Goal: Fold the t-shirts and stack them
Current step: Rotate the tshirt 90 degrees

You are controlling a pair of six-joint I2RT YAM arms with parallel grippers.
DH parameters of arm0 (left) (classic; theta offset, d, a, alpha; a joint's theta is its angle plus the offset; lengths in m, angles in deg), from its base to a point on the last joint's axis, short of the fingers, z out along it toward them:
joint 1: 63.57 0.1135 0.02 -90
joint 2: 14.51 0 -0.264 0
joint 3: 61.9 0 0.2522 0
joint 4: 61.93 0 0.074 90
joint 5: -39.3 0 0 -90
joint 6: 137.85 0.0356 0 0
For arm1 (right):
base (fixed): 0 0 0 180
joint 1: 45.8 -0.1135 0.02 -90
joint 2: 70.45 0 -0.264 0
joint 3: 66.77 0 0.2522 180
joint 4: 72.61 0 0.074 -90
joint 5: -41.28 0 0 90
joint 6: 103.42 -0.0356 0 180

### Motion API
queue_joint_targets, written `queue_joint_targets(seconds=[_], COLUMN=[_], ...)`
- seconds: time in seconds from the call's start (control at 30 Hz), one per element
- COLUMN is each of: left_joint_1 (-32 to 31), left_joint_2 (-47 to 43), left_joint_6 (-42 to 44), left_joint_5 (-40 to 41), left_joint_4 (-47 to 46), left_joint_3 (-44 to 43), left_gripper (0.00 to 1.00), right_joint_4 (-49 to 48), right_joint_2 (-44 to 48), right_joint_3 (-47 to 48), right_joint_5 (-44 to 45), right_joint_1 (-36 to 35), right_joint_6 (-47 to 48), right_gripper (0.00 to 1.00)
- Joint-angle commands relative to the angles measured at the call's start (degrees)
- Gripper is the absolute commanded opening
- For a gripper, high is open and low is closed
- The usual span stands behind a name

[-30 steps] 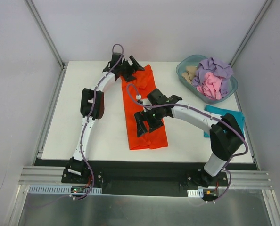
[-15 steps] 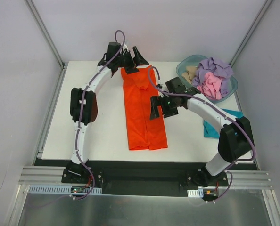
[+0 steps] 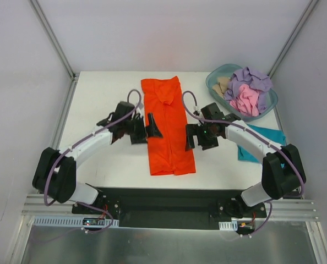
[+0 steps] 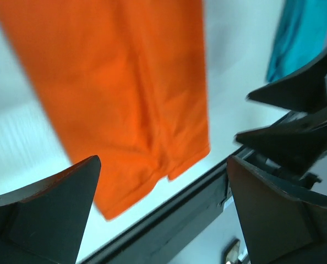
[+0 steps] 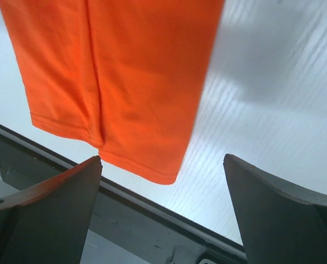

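Note:
A bright orange t-shirt (image 3: 166, 126) lies flat in the middle of the table, folded into a long narrow strip running from far to near. My left gripper (image 3: 145, 130) hovers open at the strip's left edge, about halfway along. At the right edge my right gripper (image 3: 199, 142) is also open and holds nothing. The left wrist view shows the orange shirt's near hem (image 4: 130, 110) and the teal t-shirt (image 4: 295, 33) beyond it. In the right wrist view the orange hem (image 5: 114, 82) lies above my open right gripper (image 5: 162, 159). The teal t-shirt (image 3: 265, 137) lies flat at the right, partly under my right arm.
A translucent tub (image 3: 216, 82) at the back right holds lavender (image 3: 251, 80), pink (image 3: 246, 102) and beige (image 3: 224, 85) shirts. The table's dark near rail (image 5: 152, 220) runs just past the orange hem. Metal frame posts stand at the back corners.
The left arm has pulled back from the shirt's far end to its left side. My right gripper has moved off the shirt to its right edge. Both stayed open.

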Motion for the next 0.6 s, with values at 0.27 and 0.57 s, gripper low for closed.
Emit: queue_joint_targets(seconds=[0.27, 0.57], left_joint_1=[-13.01, -14.60], left_joint_2=[-15.99, -6.77], left_joint_6=[-16.42, -18.10], left_joint_5=[10.47, 12.41], left_joint_4=[4.69, 0.22], left_joint_3=[24.47, 23.07], left_gripper=[0.87, 0.55], right_joint_4=[-3.55, -6.28], right_joint_2=[14.73, 15.52], right_joint_3=[-16.77, -20.82], right_joint_5=[-6.72, -6.90], right_joint_1=[0.49, 0.49], right_joint_6=[-6.47, -8.15], right_gripper=[0.96, 0.96])
